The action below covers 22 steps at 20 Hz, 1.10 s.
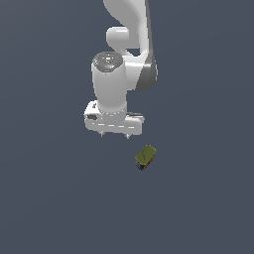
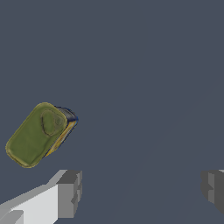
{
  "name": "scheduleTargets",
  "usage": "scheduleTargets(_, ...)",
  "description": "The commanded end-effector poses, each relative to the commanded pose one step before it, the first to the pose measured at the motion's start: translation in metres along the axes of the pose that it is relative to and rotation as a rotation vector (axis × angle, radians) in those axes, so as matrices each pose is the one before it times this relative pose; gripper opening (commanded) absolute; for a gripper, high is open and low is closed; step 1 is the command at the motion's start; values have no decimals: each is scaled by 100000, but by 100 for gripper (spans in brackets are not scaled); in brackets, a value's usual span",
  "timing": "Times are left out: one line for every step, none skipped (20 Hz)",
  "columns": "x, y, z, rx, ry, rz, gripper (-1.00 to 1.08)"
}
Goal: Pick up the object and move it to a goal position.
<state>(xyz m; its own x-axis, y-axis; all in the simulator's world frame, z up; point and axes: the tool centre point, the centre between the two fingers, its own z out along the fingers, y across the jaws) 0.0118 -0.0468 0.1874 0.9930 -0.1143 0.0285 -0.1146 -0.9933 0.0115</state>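
Flat dark blue-grey ground fills both views, plain and unmarked; whether it is a table or a floor cannot be told. On it lies the tin can (image 1: pixel 145 157), small and rounded-rectangular, its olive-green top facing up with an oval pull tab visible on it in the wrist view (image 2: pixel 38 134); a strip of blue side with orange-yellow marks shows along one edge. The can lies skewed rather than square to the frame.

Above the ground the white arm (image 1: pixel 126 59) reaches down from the top of the exterior view; its tool (image 1: pixel 114 135) points downward, only the two small tips showing below the white hand body. The can sits apart from the tool, toward the exterior view's right and nearer the bottom of that picture; nothing touches it.

In the wrist view the two grey fingers (image 2: pixel 69 192) stand far apart with bare ground between them; the tool is spread wide and carries nothing; the can lies outside the gap, beside one finger.
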Motion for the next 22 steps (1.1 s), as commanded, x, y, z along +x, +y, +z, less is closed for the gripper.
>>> scheduleTargets(0, 1, 0, 0, 0, 0, 100)
scheduleTargets(-8, -62, 21, -21, -39, -148, 100)
scheduleTargets(-23, -188, 65, -60, -120, -449, 100)
scheduleTargets(-37, -302, 103, -98, -194, -738, 100)
scheduleTargets(-52, -412, 139, -136, -265, -1039, 100)
scheduleTargets(-66, -513, 170, -173, -330, -1362, 100)
scheduleTargets(-70, -523, 168, -184, -340, -1509, 100)
scheduleTargets(-56, -391, 120, -147, -260, -1270, 100)
scheduleTargets(-42, -256, 73, -107, -177, -989, 100)
scheduleTargets(-29, -131, 32, -67, -100, -676, 100)
scheduleTargets(-15, -30, 2, -29, -32, -332, 100)
scheduleTargets(-4, 14, -11, -2, 9, -68, 100)
scheduleTargets(5, 38, -9, 14, 22, 136, 100)
scheduleTargets(12, 36, -4, 25, 30, 282, 100)
scheduleTargets(18, -1, 10, 27, 20, 361, 100)
scheduleTargets(23, -29, 26, 30, 9, 446, 100)
scheduleTargets(28, -60, 40, 32, -1, 529, 100)
scheduleTargets(32, -90, 54, 35, -10, 617, 100)
scheduleTargets(36, -114, 67, 38, -17, 713, 100)
scheduleTargets(40, -135, 78, 42, -23, 807, 100)
scheduleTargets(43, -148, 87, 47, -24, 908, 100)
scheduleTargets(47, -156, 94, 54, -22, 1028, 100)
